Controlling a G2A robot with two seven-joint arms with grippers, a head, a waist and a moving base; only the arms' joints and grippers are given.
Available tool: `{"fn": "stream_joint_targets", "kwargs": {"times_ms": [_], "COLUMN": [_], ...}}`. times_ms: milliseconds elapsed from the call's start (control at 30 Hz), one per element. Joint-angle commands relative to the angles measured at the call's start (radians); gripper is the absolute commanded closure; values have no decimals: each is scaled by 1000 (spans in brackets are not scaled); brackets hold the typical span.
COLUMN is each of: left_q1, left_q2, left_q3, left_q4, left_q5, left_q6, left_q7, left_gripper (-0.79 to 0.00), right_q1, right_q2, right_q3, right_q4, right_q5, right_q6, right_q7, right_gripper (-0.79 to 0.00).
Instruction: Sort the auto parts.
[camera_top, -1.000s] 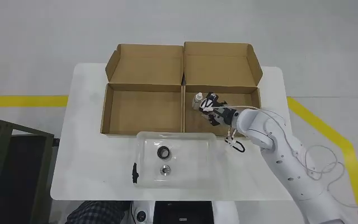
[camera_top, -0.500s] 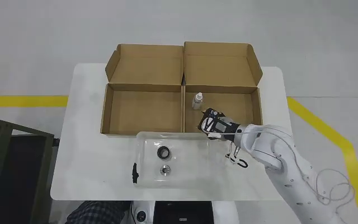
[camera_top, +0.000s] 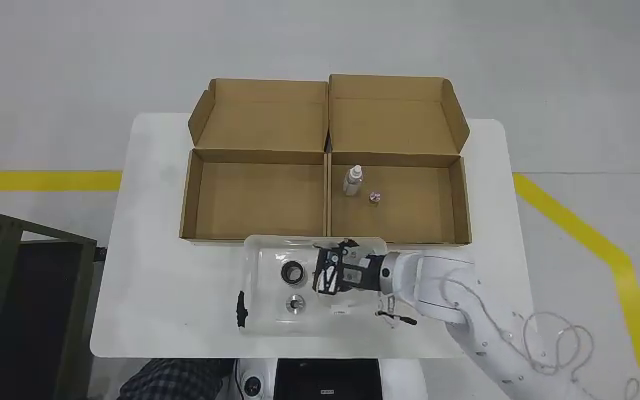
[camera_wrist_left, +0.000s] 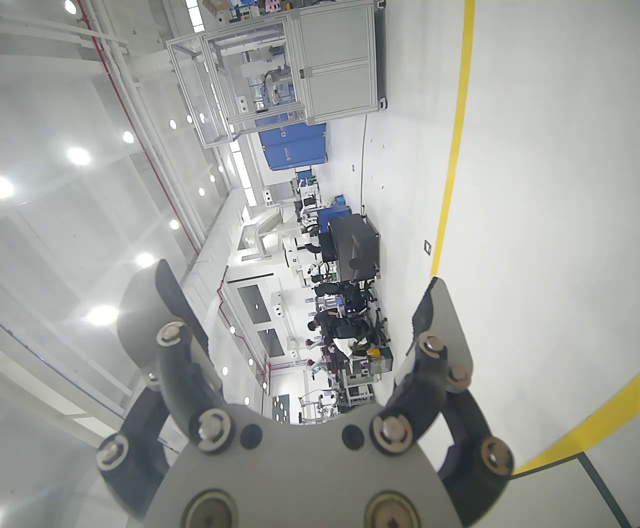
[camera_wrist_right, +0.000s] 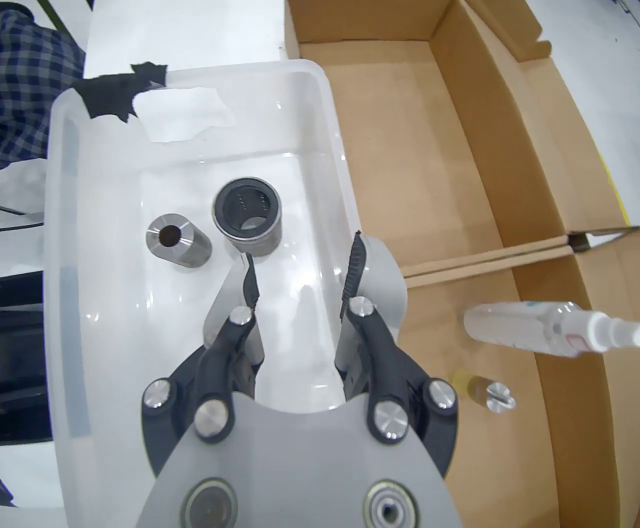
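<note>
A clear plastic bin (camera_top: 262, 300) (camera_wrist_right: 65, 280) at the table's front holds a black-lined round bearing (camera_top: 292, 272) (camera_wrist_right: 247, 215) and a small steel cylinder with a bore (camera_top: 295, 304) (camera_wrist_right: 177, 241). My right gripper (camera_top: 322, 274) (camera_wrist_right: 302, 265) hangs open and empty over the bin, just beside the bearing. In the right cardboard box (camera_top: 440, 222) (camera_wrist_right: 575, 350) stand a small white bottle (camera_top: 353, 180) (camera_wrist_right: 530, 327) and a small metal fitting (camera_top: 376, 196) (camera_wrist_right: 492, 392). The left cardboard box (camera_top: 256, 195) (camera_wrist_right: 415, 150) has nothing in it. My left gripper (camera_wrist_left: 295, 310) is open, pointed out at the room.
Both boxes have their lids folded back toward the far side. A black tape scrap (camera_top: 241, 308) (camera_wrist_right: 117, 92) clings to the bin's rim. A person's checked sleeve (camera_top: 170, 380) shows below the table's front edge. Bare white table (camera_top: 150, 260) lies left of the bin.
My right gripper came out of the right box and moved forward and left to over the bin. The small metal fitting it carried now lies in the right box beside the bottle.
</note>
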Motion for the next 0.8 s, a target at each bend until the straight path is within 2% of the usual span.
{"fn": "stream_joint_targets", "kwargs": {"times_ms": [0, 333, 767], "left_q1": [0, 0, 0], "left_q2": [0, 0, 0], "left_q3": [0, 0, 0], "left_q4": [0, 0, 0], "left_q5": [0, 0, 0], "left_q6": [0, 0, 0], "left_q7": [0, 0, 0], "left_gripper": [-785, -785, -785], "right_q1": [19, 95, 130], "right_q2": [-8, -41, -64], "right_q3": [-39, -137, -182], "right_q4": [18, 106, 189], "right_q5": [-7, -8, -4], "right_q6": [-2, 19, 25], "right_q7": [-5, -32, -59], "right_gripper": [-336, -354, -385]}}
